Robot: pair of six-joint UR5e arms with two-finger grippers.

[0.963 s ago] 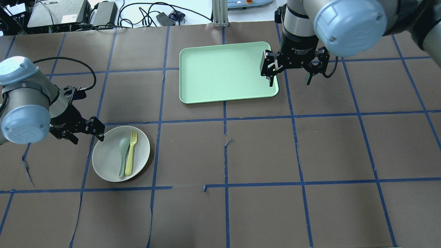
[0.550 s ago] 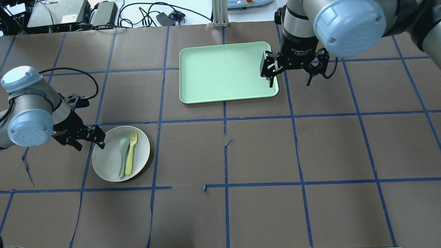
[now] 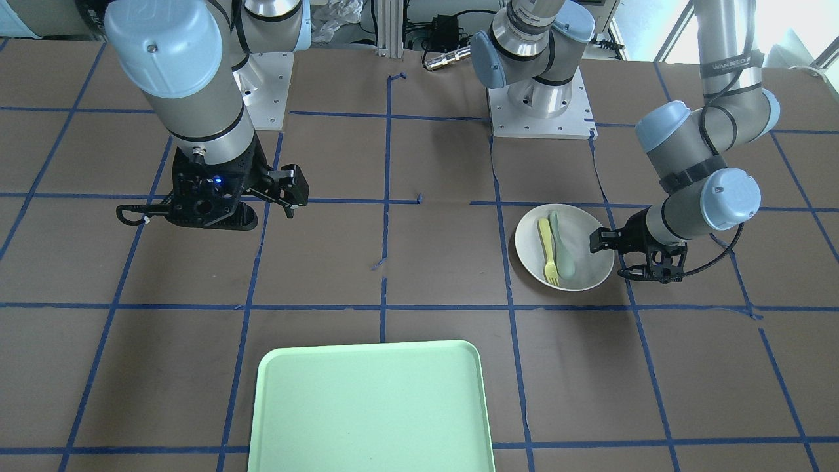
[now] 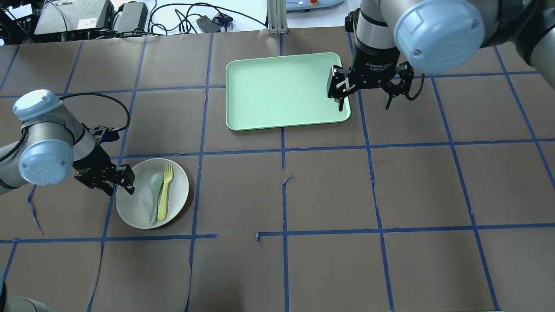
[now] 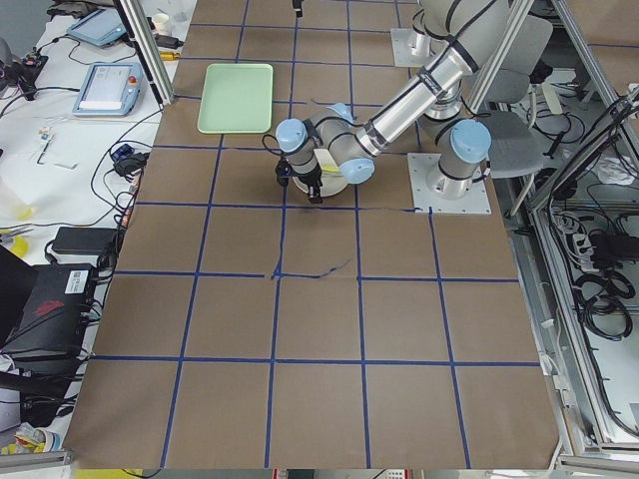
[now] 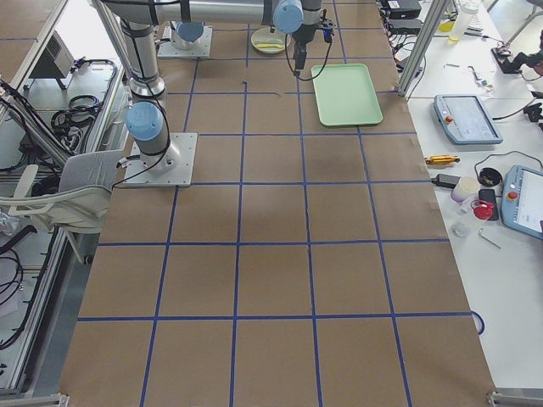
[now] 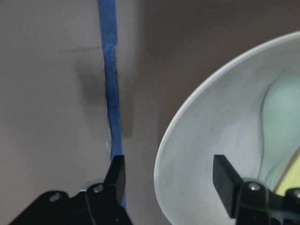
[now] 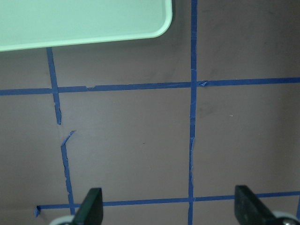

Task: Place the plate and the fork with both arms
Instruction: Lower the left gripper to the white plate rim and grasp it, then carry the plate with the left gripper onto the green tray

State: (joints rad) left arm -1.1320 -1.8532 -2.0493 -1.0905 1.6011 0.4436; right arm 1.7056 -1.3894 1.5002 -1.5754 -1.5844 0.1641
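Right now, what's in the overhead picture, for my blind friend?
The black left gripper is open across the rim of a round white plate holding a pale-yellow plastic fork and a grey-green spoon. The right gripper hangs open beside a rectangular mint-green tray.

Left arm is crouched low at the near left, left gripper angled down with its jaws spread. Right arm hangs over the far right, right gripper pointing straight down, also wide apart.

Overhead, front views face each other, share plate; wrist cameras close, downward.
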